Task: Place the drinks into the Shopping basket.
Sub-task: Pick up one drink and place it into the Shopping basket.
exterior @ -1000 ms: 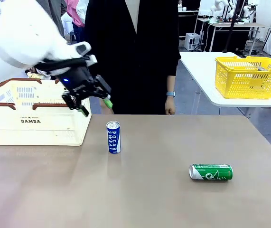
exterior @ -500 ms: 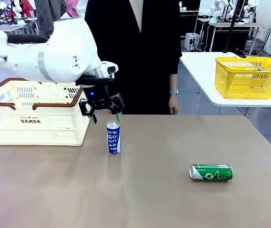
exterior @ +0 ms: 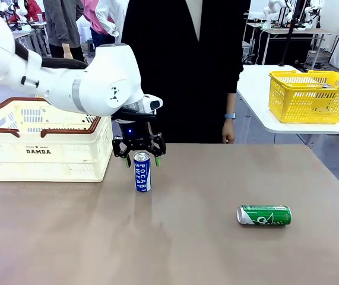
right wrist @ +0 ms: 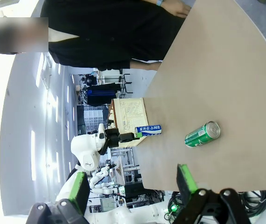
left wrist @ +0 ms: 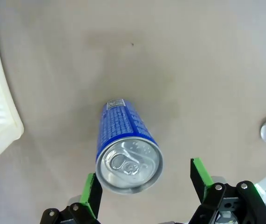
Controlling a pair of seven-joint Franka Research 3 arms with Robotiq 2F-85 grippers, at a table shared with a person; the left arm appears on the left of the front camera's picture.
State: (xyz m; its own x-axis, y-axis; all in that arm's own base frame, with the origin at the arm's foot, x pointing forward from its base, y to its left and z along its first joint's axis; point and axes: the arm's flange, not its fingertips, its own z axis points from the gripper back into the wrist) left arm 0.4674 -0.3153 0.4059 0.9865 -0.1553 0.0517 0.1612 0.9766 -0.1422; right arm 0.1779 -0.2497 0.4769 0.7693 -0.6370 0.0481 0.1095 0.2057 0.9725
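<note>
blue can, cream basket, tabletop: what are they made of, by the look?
Blue can: probably thin aluminium, with a glossy printed wall and a bare silver pull-tab top, seen in the left wrist view.
Cream basket: moulded plastic with a fairly matte finish, slotted walls and a brown rim.
Tabletop: a smooth, matte tan surface, possibly laminate; the look leaves it open.

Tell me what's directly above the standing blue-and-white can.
The open left gripper hangs over the blue-and-white can, a green pad at each side of its silver lid, which lies bare between them. The pads do not touch the can.
</note>
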